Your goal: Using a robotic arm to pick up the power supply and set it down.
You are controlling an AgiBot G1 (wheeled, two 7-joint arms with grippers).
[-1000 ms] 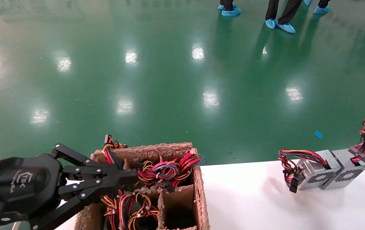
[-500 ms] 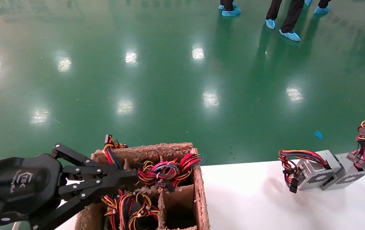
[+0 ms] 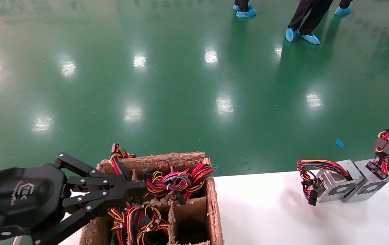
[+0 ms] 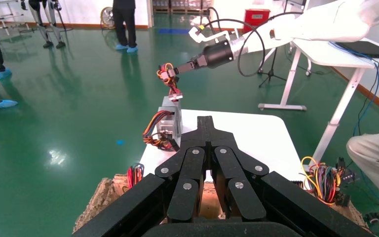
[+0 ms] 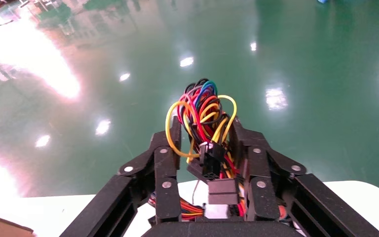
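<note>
Green glossy floor (image 3: pixel 180 85) fills most of the head view, with a few people in blue shoe covers (image 3: pixel 303 34) standing at its far edge. Nearer the robot lies the white table (image 3: pixel 282 217), and at its left end stands a brown pulp tray (image 3: pixel 211 204) divided into compartments, several of them stuffed with coloured wire bundles (image 3: pixel 177 182). The left tool (image 3: pixel 136 185) reaches over the near left part of that tray, its black linkage fingers pressed together with nothing between them. At the table's far right corner two silver-grey metal boxes stand touching side by side, perforated faces toward the robot. The right one is the power supply (image 3: pixel 371 185), resting on the table at the very corner. Its neighbour (image 3: pixel 337 183) carries a red-orange bundle that droops to a black connector (image 3: pixel 312 199). The right tool (image 3: pixel 386 146) comes in from the right edge, above the power supply, and is clamped on the curly yellow-red-orange-black wire bundle (image 5: pixel 205 121) that rises from the box; the right wrist view shows the wires and a small black plug (image 5: pixel 208 165) squeezed between the fingers (image 5: pixel 165 163).
</note>
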